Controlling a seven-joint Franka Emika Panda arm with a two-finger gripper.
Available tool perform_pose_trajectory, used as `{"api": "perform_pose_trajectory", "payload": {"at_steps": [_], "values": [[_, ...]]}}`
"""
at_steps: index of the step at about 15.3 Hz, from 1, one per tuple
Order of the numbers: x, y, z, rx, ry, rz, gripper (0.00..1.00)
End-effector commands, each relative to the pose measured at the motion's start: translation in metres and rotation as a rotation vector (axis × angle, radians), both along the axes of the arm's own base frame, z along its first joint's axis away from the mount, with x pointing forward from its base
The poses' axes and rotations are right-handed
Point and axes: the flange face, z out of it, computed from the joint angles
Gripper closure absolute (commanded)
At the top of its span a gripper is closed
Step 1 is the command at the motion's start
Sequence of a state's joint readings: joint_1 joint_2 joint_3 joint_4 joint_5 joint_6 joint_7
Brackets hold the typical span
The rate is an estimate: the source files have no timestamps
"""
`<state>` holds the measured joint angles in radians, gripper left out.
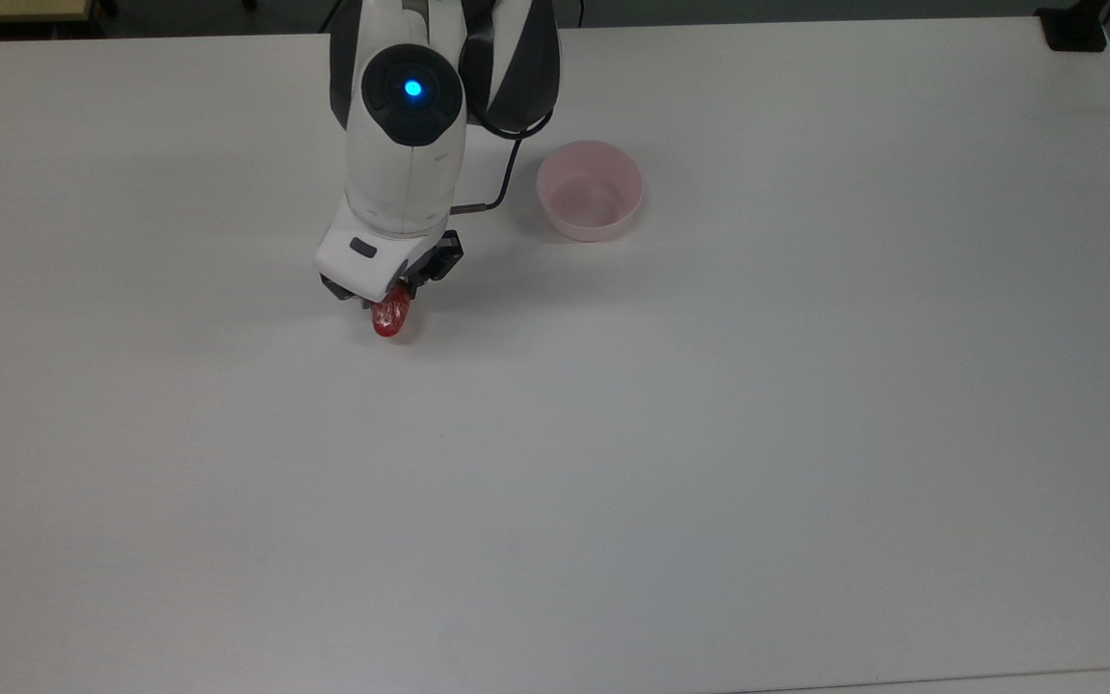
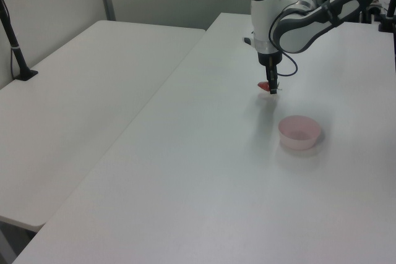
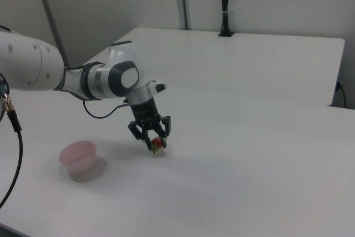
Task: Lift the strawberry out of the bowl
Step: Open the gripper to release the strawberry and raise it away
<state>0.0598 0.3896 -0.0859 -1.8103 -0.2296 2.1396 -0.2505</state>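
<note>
The red strawberry (image 1: 391,316) sits at the tip of my gripper (image 1: 387,303), which is opening, low over the white table (image 1: 709,434) and close to its surface. In the right view the strawberry (image 3: 158,145) shows just under the dark fingers of the gripper (image 3: 152,140). In the left view the strawberry (image 2: 264,86) is beside the gripper (image 2: 271,87). The pale pink bowl (image 1: 590,189) stands with nothing in it, to the top view's right of the gripper and well apart from it. The bowl is also seen in the left view (image 2: 299,132) and the right view (image 3: 78,155).
The arm (image 1: 409,145) reaches in from the table's far edge in the top view, with a cable looping beside the bowl. A second white table (image 2: 80,103) adjoins on the left view's left. A black post base (image 1: 1075,29) sits at the far right corner.
</note>
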Motion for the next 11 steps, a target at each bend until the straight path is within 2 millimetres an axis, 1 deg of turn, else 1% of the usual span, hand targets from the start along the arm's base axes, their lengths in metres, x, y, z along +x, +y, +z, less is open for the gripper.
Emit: {"api": "perform_pose_trajectory", "payload": {"at_steps": [1,3,4,5,6,7,8,9,11], "values": [[0.002,-0.006,0.028,-0.020,-0.056,-0.097,0.00],[-0.004,-0.005,0.085,-0.005,-0.173,-0.255,0.00],[-0.011,-0.001,0.111,-0.001,-0.203,-0.334,0.00],[-0.022,0.001,0.134,-0.002,-0.208,-0.409,0.00],[-0.039,0.004,0.161,-0.011,-0.194,-0.468,0.00],[-0.049,0.004,0.179,-0.011,-0.188,-0.477,0.00],[-0.055,0.003,0.192,-0.004,-0.197,-0.481,0.00],[-0.059,0.001,0.200,0.002,-0.210,-0.482,0.00],[-0.062,-0.005,0.207,0.024,-0.210,-0.472,0.00]]}}
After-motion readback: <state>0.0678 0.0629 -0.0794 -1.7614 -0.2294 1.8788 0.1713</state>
